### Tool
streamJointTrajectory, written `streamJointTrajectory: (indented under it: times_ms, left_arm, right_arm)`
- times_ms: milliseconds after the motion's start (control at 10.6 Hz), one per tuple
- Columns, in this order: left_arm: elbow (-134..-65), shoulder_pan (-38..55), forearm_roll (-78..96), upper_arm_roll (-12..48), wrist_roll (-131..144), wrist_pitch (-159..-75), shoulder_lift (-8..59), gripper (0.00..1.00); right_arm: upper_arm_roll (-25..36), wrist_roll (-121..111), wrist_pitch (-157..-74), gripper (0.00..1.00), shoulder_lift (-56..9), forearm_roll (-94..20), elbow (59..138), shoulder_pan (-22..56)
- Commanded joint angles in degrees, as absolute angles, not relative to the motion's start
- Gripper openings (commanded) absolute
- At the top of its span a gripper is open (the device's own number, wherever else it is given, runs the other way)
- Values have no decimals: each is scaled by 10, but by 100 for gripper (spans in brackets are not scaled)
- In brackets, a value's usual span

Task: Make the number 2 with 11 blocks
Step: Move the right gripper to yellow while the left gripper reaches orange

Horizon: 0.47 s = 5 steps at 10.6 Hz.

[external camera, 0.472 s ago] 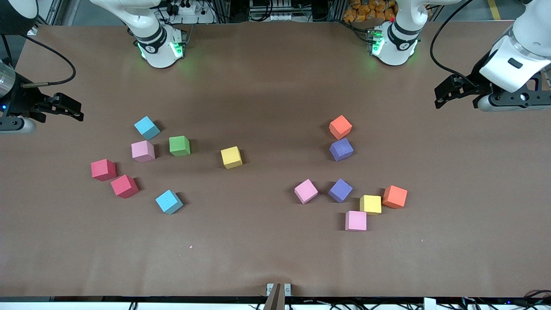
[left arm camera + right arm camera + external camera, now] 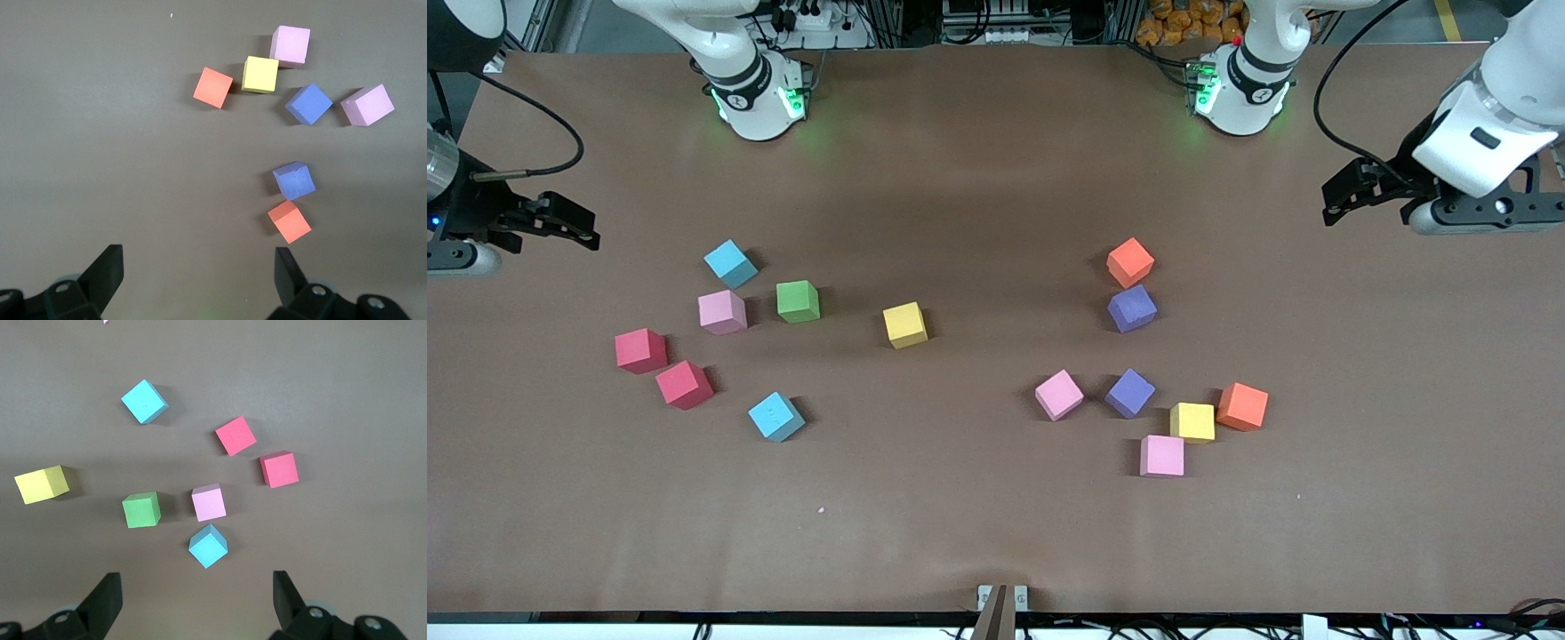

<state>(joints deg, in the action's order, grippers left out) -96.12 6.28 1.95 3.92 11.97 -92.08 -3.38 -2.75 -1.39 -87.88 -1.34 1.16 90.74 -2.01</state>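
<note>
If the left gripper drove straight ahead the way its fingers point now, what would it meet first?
That's unclear: in the left wrist view the nearest orange block lies to the right of the middle between the open left gripper's fingers, and the views don't settle whether the gripper would meet it or miss it.

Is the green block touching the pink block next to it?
No, in the front view a strip of bare table separates the green block from the pink block beside it.
</note>
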Motion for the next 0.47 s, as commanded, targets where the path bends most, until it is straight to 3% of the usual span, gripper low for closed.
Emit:
streamJointTrajectory:
  times_ms: [0,378]
  left_arm:
    - [-963,78,31,76,182,-924,-5,100]
    - [-1084,80,36,129,263,-1039,0,100]
  right_arm:
    - [-33,-17,-879,100,-12,9,905,-28]
    - [-37,-16,-876,100,-32,10,897,5]
